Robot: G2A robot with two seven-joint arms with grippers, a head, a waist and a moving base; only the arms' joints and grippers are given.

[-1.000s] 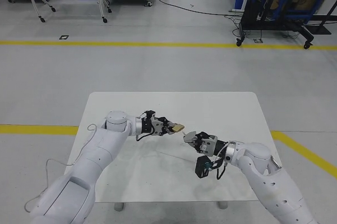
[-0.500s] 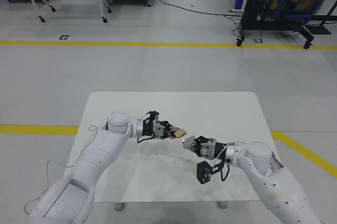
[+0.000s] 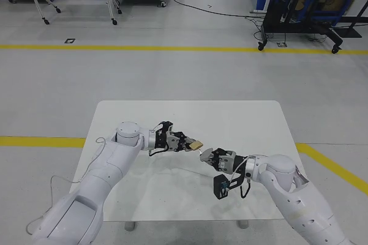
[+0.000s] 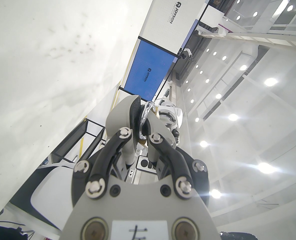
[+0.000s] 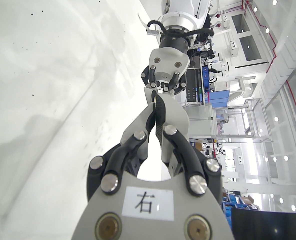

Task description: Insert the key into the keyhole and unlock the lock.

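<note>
The grey floor (image 3: 171,73) runs all round me, crossed by a yellow line (image 3: 171,47) beyond the table and another level with my arms. On it stands the white table (image 3: 257,116), and both my hands hang above its middle, well apart from each of its four edges, with bare tabletop spreading beneath them toward every side. Far off, past the far right corner, stands a dark wheeled cart (image 3: 300,24), and some wheeled legs (image 3: 46,18) stand at the far left; both are well apart from the table and from my arms. Nearer in, what faces each hand is the other one: my left gripper (image 3: 188,143) and my right gripper (image 3: 206,154) point tip to tip with a small gap between them. My left gripper is closed on the lock (image 3: 196,145), the silver shackle (image 4: 146,112) clamped between the fingers and the brass body sticking out toward my right hand. My right gripper's pads (image 5: 160,116) are pressed together on the key (image 3: 202,152), which is almost wholly hidden between them; only a pale tip shows, just beside the lock's body. I cannot tell whether that tip touches the lock or has entered the keyhole.
</note>
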